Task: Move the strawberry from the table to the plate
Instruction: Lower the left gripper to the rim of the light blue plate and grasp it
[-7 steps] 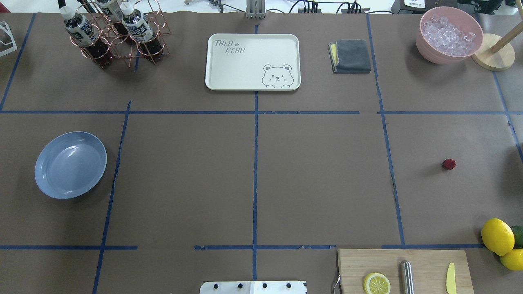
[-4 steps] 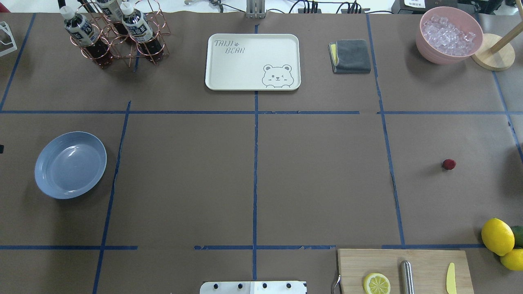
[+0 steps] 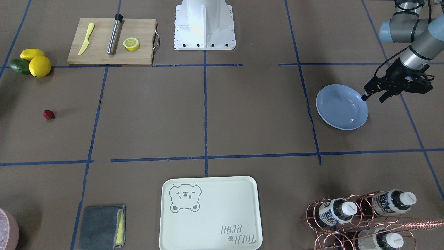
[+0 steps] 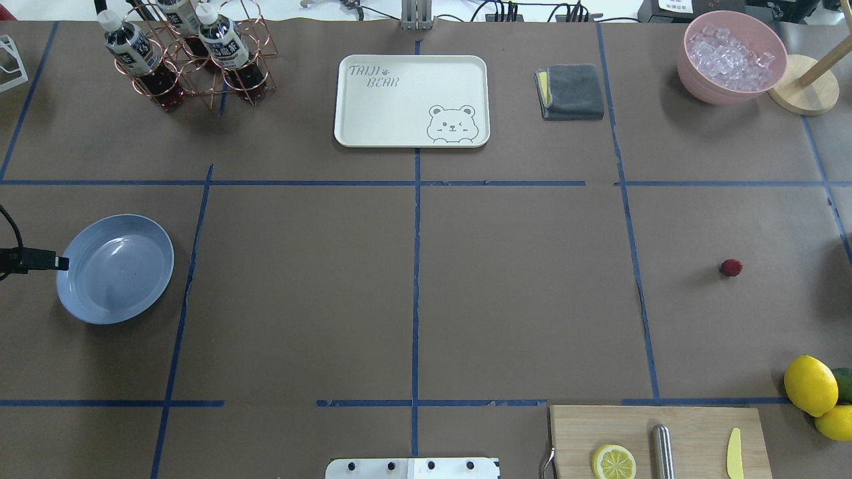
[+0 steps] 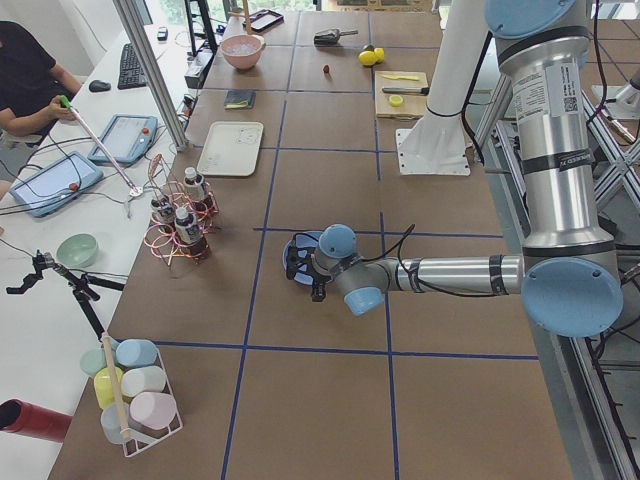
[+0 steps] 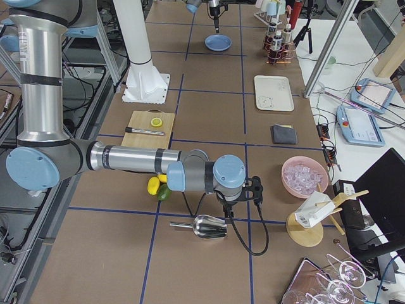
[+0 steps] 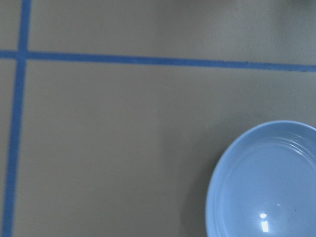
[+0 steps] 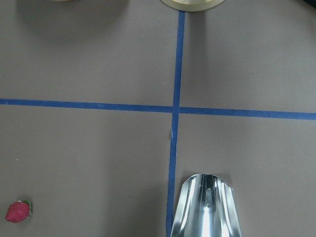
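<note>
Far left: left gripper [image 3: 373, 97] hovers over the outer rim of the plate [image 4: 126, 279], fingers spread, empty. Bottle rack [image 4: 193, 56] behind the plate. Far centre: tray [image 4: 411, 100], grey cloth [image 4: 571, 91], then ice bowl [image 4: 731, 56]. Strawberry [image 4: 731, 267] lies alone on the table [image 4: 519, 299], right side, well apart from the plate. Cutting board [image 4: 692, 439] and lemons [image 4: 811, 384] nearer the robot. Right gripper [image 6: 227, 202] is above a metal scoop [image 8: 207, 210]; it's wide open, empty.
</note>
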`<state>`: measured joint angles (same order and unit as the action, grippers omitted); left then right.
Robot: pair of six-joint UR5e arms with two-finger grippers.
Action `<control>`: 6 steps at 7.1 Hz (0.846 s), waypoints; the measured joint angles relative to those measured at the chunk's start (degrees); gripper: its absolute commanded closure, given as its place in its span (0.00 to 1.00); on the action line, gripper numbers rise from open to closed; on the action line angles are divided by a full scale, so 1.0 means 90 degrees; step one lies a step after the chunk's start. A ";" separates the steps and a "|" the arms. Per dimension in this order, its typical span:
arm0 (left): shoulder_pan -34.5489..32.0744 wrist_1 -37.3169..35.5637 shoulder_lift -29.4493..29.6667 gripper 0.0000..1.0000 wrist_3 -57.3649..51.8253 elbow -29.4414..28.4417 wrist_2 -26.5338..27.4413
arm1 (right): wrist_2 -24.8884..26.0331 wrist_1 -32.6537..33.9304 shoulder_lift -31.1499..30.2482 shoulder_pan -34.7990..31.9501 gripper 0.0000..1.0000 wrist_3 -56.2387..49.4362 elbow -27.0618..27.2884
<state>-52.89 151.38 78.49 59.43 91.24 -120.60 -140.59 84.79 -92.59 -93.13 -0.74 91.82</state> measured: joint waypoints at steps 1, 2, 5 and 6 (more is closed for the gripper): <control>0.0118 -0.0003 0.0049 0.26 0.0034 -0.0022 0.0094 | -0.0008 -0.0054 0.0020 0.0002 0.00 0.0286 0.0014; 0.0224 -0.0012 0.0085 0.30 0.0043 -0.0054 0.0191 | -0.0009 -0.0115 0.0029 0.0004 0.00 0.0469 0.0025; 0.0352 -0.0032 0.0104 0.49 0.0038 -0.0182 0.0484 | -0.0012 -0.0198 0.0041 0.0006 0.00 0.0577 0.0046; 0.0365 -0.0033 0.0101 0.50 0.0038 -0.0195 0.0502 | -0.0013 -0.0201 0.0043 0.0006 0.00 0.0579 0.0064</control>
<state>-49.60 151.09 79.40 59.77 89.49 -116.09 -140.71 82.98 -92.21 -93.08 4.47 92.39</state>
